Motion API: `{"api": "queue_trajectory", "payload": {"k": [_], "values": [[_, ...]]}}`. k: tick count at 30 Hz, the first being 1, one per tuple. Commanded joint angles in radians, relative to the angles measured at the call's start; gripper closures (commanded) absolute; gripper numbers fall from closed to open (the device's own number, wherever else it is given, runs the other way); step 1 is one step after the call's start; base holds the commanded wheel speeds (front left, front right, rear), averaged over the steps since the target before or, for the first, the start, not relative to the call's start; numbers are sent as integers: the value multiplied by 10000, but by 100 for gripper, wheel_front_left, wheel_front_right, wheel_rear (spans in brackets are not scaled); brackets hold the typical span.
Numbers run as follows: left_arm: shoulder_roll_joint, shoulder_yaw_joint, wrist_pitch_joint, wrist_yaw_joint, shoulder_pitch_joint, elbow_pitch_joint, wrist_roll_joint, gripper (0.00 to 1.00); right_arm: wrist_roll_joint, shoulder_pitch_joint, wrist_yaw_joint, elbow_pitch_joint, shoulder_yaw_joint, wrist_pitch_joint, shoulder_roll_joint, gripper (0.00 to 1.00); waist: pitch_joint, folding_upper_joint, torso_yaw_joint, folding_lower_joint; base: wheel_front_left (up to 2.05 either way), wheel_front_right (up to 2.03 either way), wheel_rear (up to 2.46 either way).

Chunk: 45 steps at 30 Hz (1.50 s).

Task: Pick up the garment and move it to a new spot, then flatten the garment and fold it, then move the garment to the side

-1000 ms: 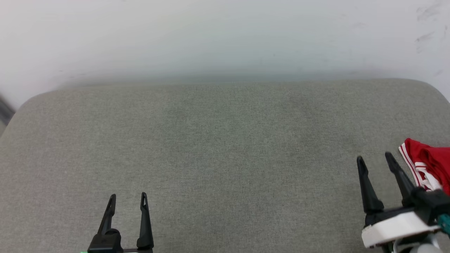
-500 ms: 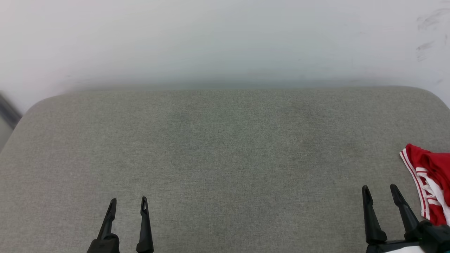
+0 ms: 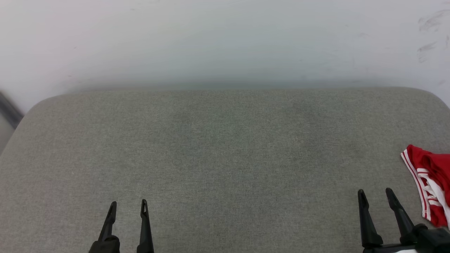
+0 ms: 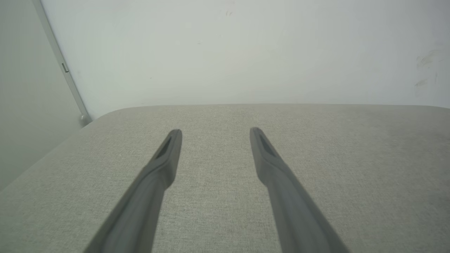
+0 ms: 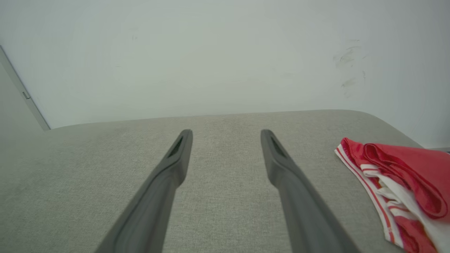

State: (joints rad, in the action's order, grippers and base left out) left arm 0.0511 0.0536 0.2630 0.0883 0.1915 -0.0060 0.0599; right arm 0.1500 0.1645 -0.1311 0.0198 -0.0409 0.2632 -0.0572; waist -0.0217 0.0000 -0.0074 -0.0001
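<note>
Head view: the left gripper (image 3: 128, 203) is at the near edge of the grey cushion (image 3: 225, 147), fingers spread wide, holding nothing. The right gripper (image 3: 375, 192) is towards the near right corner, likewise wide and empty. The garment (image 3: 430, 175) lies bunched at the right edge, near the right gripper but apart from it.

Left wrist view: fingers parted above bare cushion.

Right wrist view: fingers parted; garment crumpled on the cushion to their right, untouched.

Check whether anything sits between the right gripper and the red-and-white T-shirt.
Nothing visible. Only bare grey fabric surface separates the open right gripper from the crumpled red T-shirt with white striped trim, which lies to its right.
</note>
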Motion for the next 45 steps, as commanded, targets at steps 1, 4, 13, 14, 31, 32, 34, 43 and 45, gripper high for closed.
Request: {"api": "queue_trajectory", "payload": {"k": [1, 4, 13, 14, 31, 32, 34, 43, 45], "values": [[0, 8, -1, 1, 0, 9, 15, 100, 1, 0, 0, 1, 18, 0, 8, 100, 2, 0, -2, 1, 0, 0, 0], [-4, 44, -15, -4, 75, 255, 40, 100, 15, 48, 0, 256, 36, -12, 10, 100, 3, 0, -2, 1, 0, 0, 0], [111, 2, -325, -203, -193, 438, 1950, 100, 1787, -242, 0, 500, 71, -343, -72, 100, 21, 0, 3, 1, 0, 0, 0], [124, -4, -362, -235, -241, 476, 2167, 100, 1988, -284, 0, 528, 74, -381, -82, 100, 23, 0, 3, 1, 0, 0, 0], [277, -123, -913, -695, -898, 1012, 5257, 100, 4870, -838, 1, 896, 76, -972, -189, 100, 53, 0, 14, 1, 0, 0, 0], [284, -131, -943, -721, -934, 1039, 5429, 100, 5027, -865, 1, 916, 74, -1006, -193, 100, 54, 0, 14, 1, 0, 0, 0], [295, -148, -1008, -765, -1000, 1092, 5769, 100, 5346, -926, 1, 956, 69, -1073, -202, 100, 58, 0, 16, 1, 0, 0, 0], [345, -240, -1292, -966, -1292, 1271, 7199, 100, 6683, -1191, 2, 1124, 42, -1378, -230, 100, 76, 0, 21, 1, 0, 0, 0], [353, -262, -1353, -1006, -1345, 1303, 7496, 100, 6957, -1232, 2, 1158, 34, -1441, -234, 100, 80, 0, 23, 1, 0, 0, 0]]}}
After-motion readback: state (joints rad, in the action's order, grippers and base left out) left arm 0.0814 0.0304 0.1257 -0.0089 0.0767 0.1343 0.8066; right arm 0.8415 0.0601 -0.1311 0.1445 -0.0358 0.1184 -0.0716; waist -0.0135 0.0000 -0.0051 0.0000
